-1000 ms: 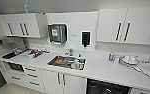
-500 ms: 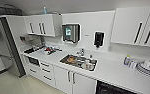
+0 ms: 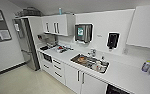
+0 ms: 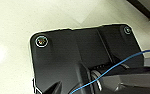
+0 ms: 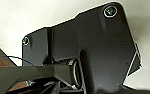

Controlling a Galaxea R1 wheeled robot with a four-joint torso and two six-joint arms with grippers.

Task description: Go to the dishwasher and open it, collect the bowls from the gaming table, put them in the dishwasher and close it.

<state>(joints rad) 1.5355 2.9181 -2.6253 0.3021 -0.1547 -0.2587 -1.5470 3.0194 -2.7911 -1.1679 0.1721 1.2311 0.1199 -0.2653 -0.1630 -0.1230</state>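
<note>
A kitchenette is seen from the head view: a white worktop (image 3: 66,57) runs from far left to near right, with a steel sink (image 3: 89,62) set into it, holding crockery. White drawers (image 3: 56,68) and cabinet doors (image 3: 74,79) are fitted below; white wall cupboards (image 3: 55,24) are mounted above. A paper-towel dispenser (image 3: 83,33) and a dark soap dispenser (image 3: 112,40) are fixed to the wall beyond the sink. A tall steel refrigerator (image 3: 26,43) stands at the far left end. Bottles (image 3: 146,66) are placed on the worktop at the right. A dark opening (image 3: 117,90) is partly visible under the worktop at the near right; whether it is the dishwasher cannot be told. Pale floor (image 3: 23,82) lies in front of the units. In the wrist views pale floor (image 4: 21,22) is recorded beyond the robot's dark plates; the state of either gripper's fingers cannot be told, nor their position relative to the units.
</note>
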